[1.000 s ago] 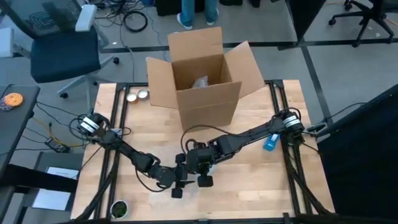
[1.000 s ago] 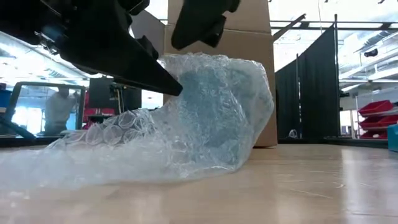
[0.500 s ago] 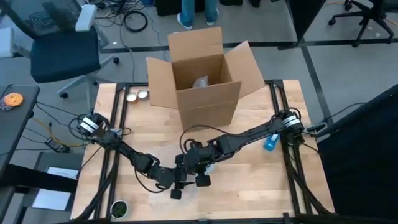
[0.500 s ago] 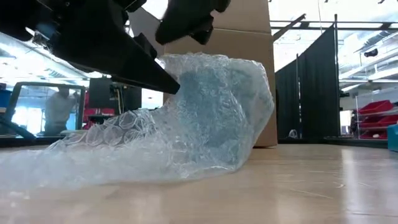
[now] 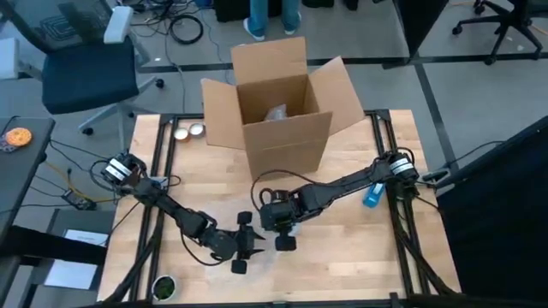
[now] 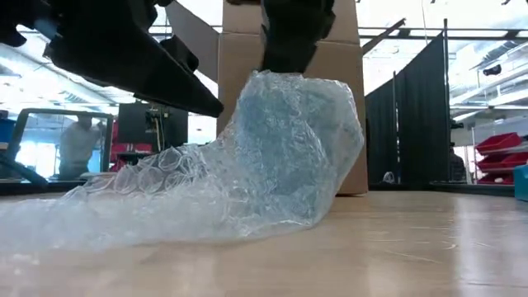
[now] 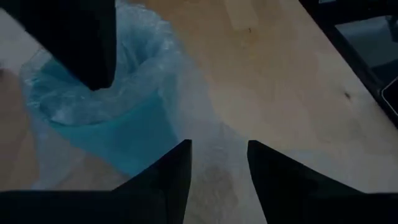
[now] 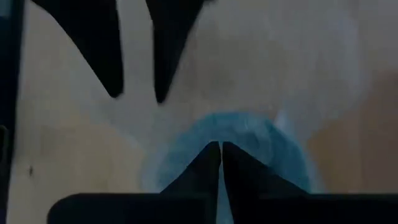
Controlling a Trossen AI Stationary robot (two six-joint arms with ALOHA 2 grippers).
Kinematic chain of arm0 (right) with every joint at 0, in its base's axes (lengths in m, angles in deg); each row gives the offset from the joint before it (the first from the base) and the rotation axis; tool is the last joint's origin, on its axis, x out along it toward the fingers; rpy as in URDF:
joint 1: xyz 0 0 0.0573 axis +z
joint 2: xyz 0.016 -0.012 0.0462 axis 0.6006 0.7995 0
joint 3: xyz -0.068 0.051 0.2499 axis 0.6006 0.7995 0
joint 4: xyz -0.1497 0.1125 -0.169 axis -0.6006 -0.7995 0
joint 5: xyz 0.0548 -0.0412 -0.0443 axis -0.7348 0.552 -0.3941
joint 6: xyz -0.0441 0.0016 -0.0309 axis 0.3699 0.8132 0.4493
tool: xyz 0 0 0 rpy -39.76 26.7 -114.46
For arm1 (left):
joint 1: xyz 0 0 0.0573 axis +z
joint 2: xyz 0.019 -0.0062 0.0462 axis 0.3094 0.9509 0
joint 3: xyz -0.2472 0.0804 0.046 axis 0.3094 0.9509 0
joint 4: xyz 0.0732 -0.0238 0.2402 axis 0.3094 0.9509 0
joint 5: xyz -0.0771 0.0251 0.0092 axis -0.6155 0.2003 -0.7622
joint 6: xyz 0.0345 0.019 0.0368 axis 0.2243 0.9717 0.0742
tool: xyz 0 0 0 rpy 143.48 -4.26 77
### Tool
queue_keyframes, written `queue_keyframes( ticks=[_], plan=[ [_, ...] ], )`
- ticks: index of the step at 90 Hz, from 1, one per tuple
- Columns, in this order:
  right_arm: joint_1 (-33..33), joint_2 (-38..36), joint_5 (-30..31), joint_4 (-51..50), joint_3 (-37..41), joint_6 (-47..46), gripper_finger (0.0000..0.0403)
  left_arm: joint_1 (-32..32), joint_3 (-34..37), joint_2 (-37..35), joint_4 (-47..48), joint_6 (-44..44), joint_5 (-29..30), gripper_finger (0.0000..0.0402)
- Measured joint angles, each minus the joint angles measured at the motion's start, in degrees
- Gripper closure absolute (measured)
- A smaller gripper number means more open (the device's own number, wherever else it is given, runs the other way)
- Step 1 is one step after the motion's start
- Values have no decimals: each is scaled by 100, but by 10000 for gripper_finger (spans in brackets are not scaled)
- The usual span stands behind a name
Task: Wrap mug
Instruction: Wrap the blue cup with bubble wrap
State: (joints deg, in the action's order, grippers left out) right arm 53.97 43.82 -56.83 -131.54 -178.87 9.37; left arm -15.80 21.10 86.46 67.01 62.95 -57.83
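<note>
Beneath right gripper (image 8: 220, 163) closed tips, bubble-wrapped mug (image 6: 289, 148), left gripper (image 7: 217, 163) beside

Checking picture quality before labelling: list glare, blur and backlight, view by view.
Low view: bright windows behind silhouette the arms above the bubble wrap. Left wrist view: own fingers soft, blue mug hazy through wrap. Right wrist view: everything blurred. High view: even light.
</note>
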Motion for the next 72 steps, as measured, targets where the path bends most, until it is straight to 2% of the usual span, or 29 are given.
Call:
queue_keyframes(
  ticks=[11,30,46,55,72],
  plan=[
    [-2,4,-21,79,232,-27,403,0,0,-22,1,0,0,259],
    [-77,7,-317,815,861,-79,403,0,2,-322,-3,166,16,259],
    [-149,7,-462,870,1023,-173,403,10,2,-571,-39,481,297,259],
    [-162,9,-483,584,806,-175,403,83,2,-575,-238,595,333,259],
    [-131,9,-343,-193,-81,-75,403,195,2,-551,-261,592,334,259]
  ],
)
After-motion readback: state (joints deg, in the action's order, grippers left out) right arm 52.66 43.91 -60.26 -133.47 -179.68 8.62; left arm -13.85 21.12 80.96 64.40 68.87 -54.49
